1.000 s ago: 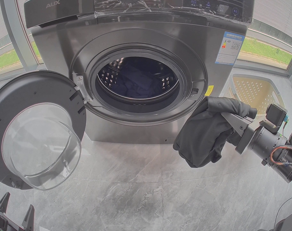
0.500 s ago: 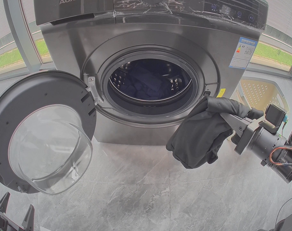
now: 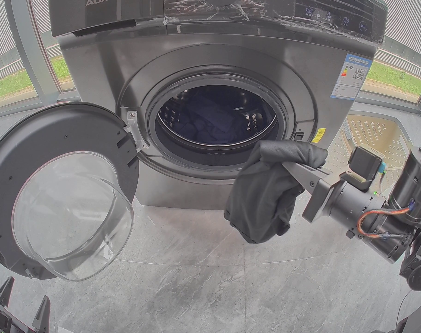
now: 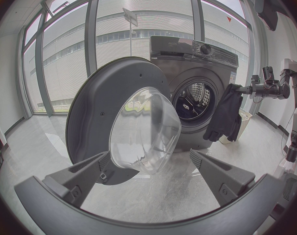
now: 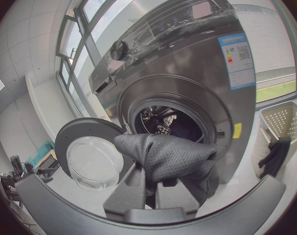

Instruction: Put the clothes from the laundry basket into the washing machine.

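Right gripper [image 3: 291, 166], jaws clamped on dark garment [image 3: 263, 195] hanging below them, washing machine [image 3: 97, 65] opening just beyond; left gripper [image 4: 148, 157], jaws spread apart.

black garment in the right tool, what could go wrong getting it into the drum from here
The black garment hangs well below the right tool, its lower end under the opening rim, so it may snag there or drape outside. The tool pinches only a top fold, so the cloth might slip out.
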